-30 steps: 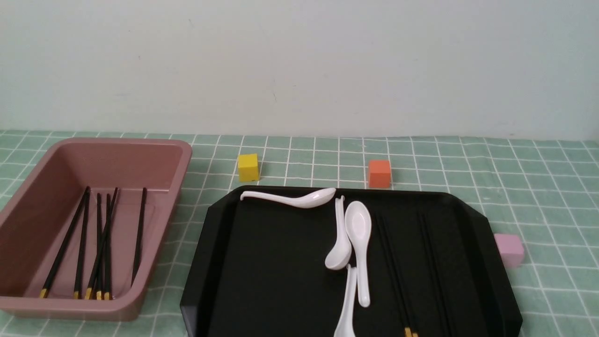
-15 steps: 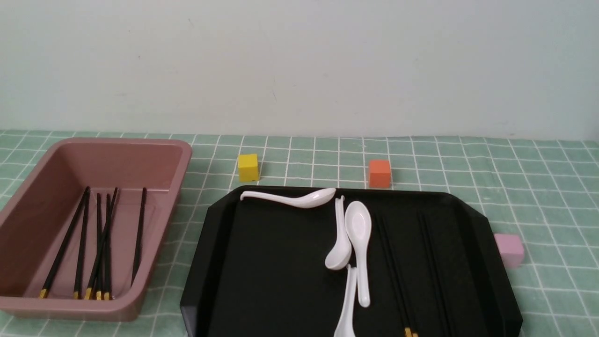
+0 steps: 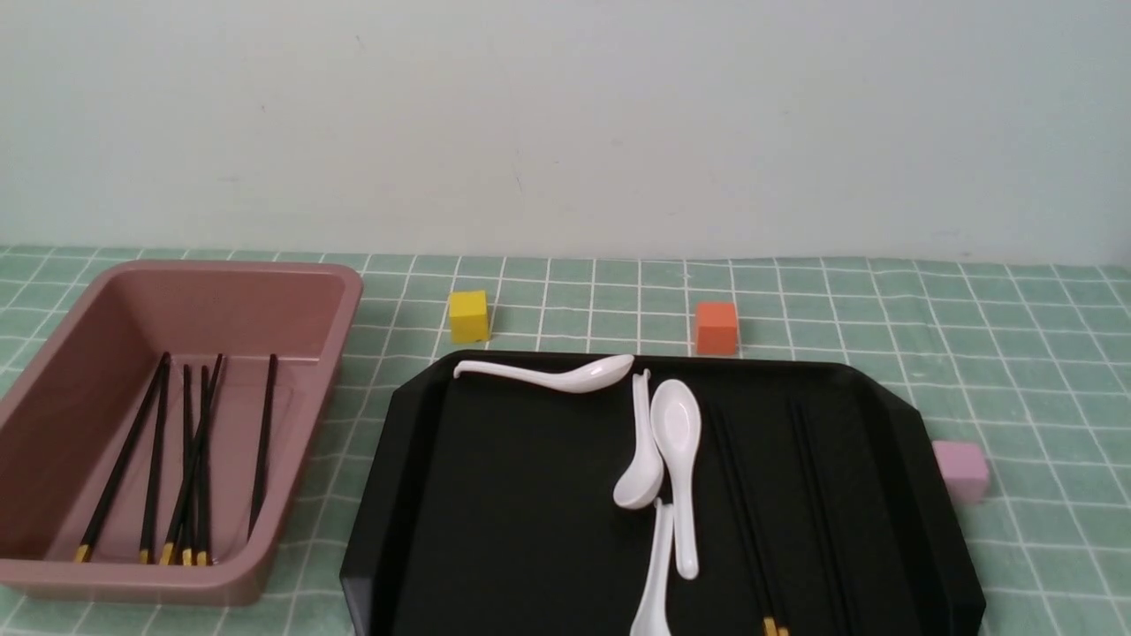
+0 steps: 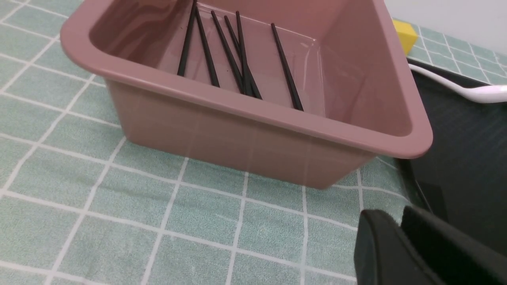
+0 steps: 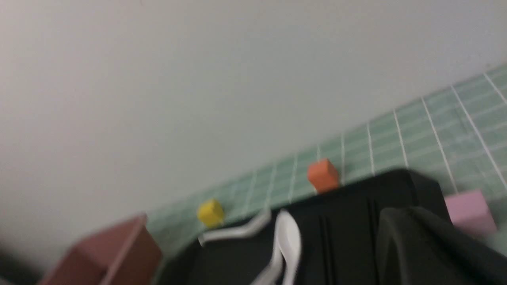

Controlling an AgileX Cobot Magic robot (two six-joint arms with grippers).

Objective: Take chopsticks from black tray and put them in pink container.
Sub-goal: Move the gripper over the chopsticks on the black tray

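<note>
"Well, where are the chopsticks for the task?"

"Some slim black chopsticks with yellow-gold ends [image 3: 747, 512] lie in the large glossy black tray [image 3: 512, 495], right of most of the white spoons. A second dark pair [image 3: 822, 512] lies farther right, its near ends cut off by my front view. Six more black chopsticks [image 3: 155, 468] are inside the deep dusty-pink plastic tub [image 3: 314, 424] on the left, two of them crossing."

"What stands between the tray's chopsticks and the tub?"

"Three glossy white spoons [image 3: 679, 442] cluster just beside the nearer pair. A fourth white spoon [image 3: 565, 378] lies crosswise along the tray's far side. The tub's thick raised wall faces the tray, with green gridded cloth [image 3: 353, 459] between them."

"And around the tray?"

"Beyond its far rim sit a small yellow cube [image 3: 468, 316] and a small orange cube [image 3: 717, 328]; a pale pink cube [image 3: 962, 471] is just beside the right rim."

"Your grippers?"

"My left gripper [image 4: 393, 213] has its dark fingers close together, near the tub; I cannot tell whether they quite meet, and I see nothing held. My right gripper [image 5: 400, 211], blurred, is closed, with nothing visible in its grasp."
</note>
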